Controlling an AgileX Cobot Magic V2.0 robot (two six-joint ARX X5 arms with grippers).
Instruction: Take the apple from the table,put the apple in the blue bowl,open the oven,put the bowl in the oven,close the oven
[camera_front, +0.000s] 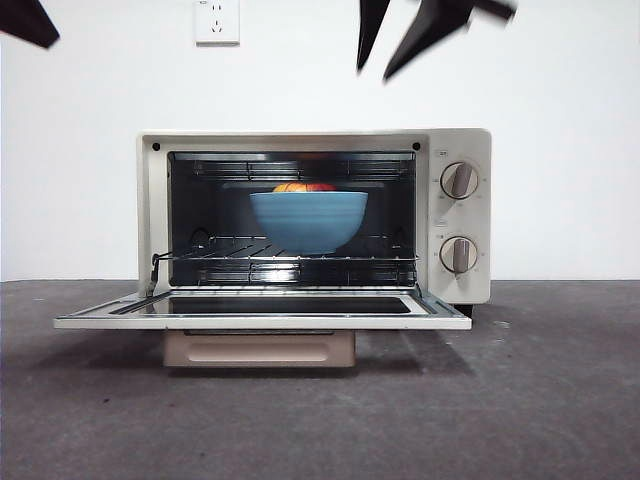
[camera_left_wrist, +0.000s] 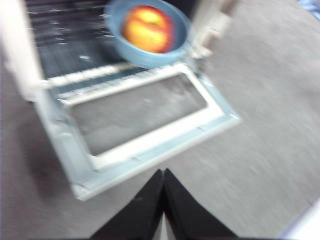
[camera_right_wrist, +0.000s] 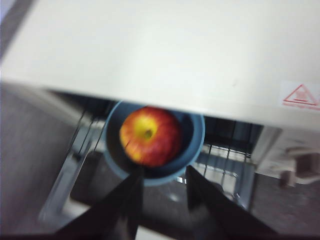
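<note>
Right gripper (camera_right_wrist: 162, 182) hangs above the oven (camera_front: 460, 215) with jaws apart and empty, looking down on the bowl (camera_right_wrist: 197, 142). Left gripper (camera_left_wrist: 163, 182) has its jaws pressed together, holding nothing, out in front of the oven's dropped door (camera_left_wrist: 150, 145) over the table (camera_left_wrist: 260, 125). The apple (camera_right_wrist: 149, 135) sits in the bowl, and the bowl rests on the rack (camera_front: 230, 250) inside the oven, door wide open.

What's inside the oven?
Inside the oven, on the wire rack, sits the blue bowl with the apple in it. From the front, the bowl's rim hides most of the apple.
</note>
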